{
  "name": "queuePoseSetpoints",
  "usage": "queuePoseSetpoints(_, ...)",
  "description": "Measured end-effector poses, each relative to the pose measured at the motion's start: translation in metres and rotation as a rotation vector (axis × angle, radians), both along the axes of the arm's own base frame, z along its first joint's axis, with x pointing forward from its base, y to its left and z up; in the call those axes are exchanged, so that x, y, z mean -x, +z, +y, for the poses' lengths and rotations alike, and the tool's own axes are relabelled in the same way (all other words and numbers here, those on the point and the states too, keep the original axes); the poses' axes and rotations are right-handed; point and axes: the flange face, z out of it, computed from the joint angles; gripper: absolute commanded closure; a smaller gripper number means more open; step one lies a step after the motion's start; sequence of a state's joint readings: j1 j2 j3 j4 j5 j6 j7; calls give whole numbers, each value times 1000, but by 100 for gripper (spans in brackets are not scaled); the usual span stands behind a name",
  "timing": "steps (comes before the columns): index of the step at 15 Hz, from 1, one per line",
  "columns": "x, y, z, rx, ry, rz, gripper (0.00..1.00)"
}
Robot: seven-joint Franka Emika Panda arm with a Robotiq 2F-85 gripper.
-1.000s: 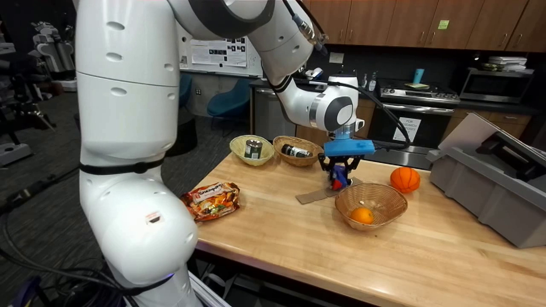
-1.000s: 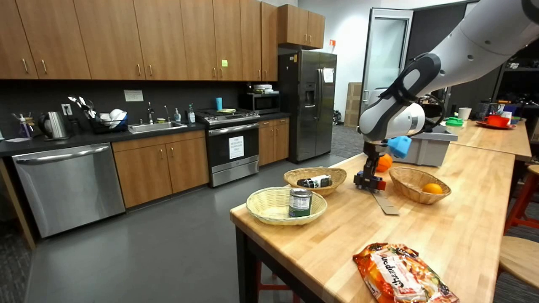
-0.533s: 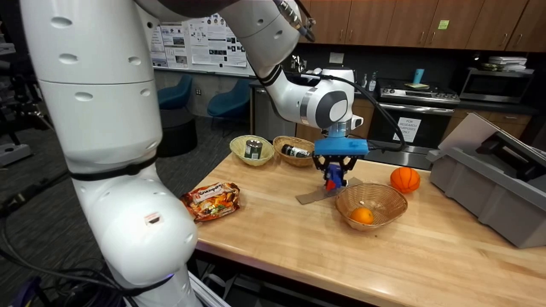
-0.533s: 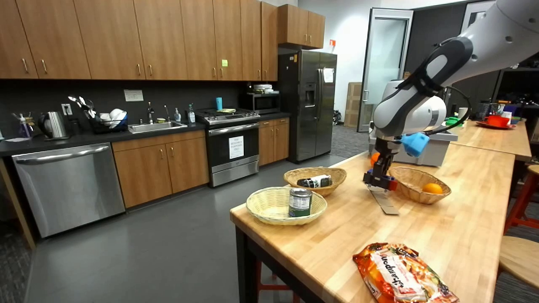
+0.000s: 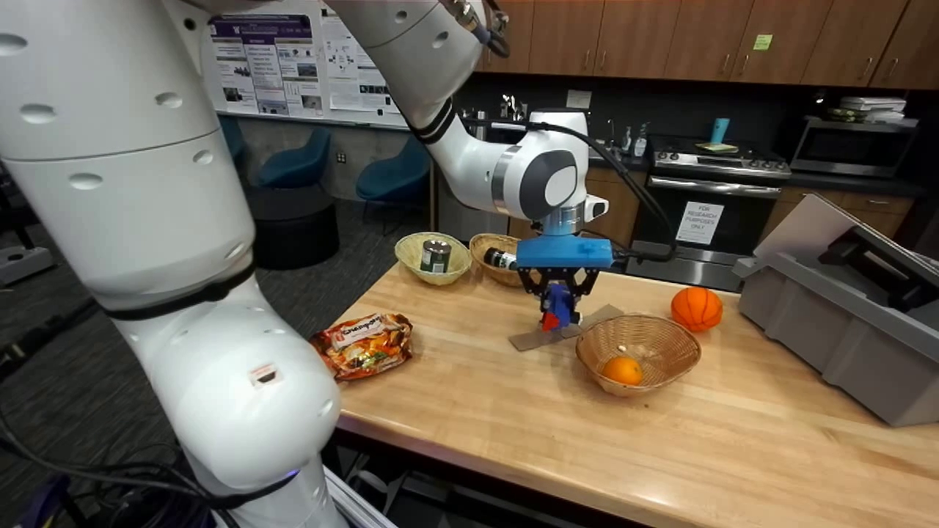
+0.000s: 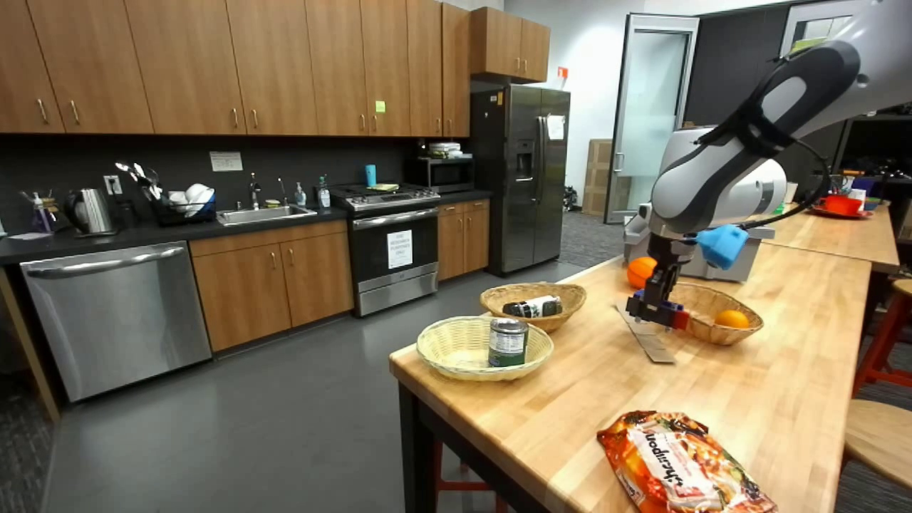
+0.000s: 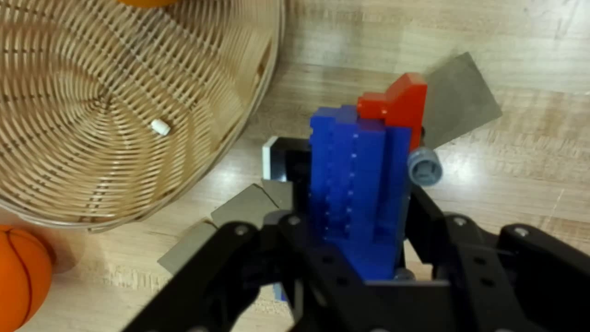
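A blue brick-built toy [image 7: 350, 184] with a red piece [image 7: 405, 101] at one end and a grey round part on its side is clasped by my gripper [image 7: 357, 198]. The black fingers press on both long sides. In both exterior views the gripper [image 5: 557, 304] points down, low over a cardboard strip [image 5: 532, 340] on the table; I cannot tell whether the toy touches the strip. Close beside it stands a wicker basket [image 5: 682, 352] with an orange [image 5: 623, 370] and a small white piece [image 7: 160, 127] inside. An orange ball [image 5: 696, 309] sits behind that basket.
A grey bin [image 5: 814, 345] stands past the ball. At the table's far corner a pale yellow basket [image 6: 456, 363] holds a can [image 6: 508, 342], and a brown basket [image 6: 499, 296] holds a dark bottle [image 6: 534, 307]. A noodle packet [image 5: 367, 345] lies near the table edge.
The arm has swung, carrying the toy over the cardboard strip and away from the orange ball. The jaws have kept their hold. Basket, orange and packet stay where they were.
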State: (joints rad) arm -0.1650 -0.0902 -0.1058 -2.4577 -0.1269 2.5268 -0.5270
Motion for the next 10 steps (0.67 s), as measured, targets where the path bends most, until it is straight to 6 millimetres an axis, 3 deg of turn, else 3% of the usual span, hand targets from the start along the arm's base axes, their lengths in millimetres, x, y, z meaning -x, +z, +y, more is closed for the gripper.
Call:
queuePoseSetpoints(5, 28, -6, 20, 4, -15, 18, 75)
queuePoseSetpoints(10, 70, -28, 42, -18, -70, 64, 75)
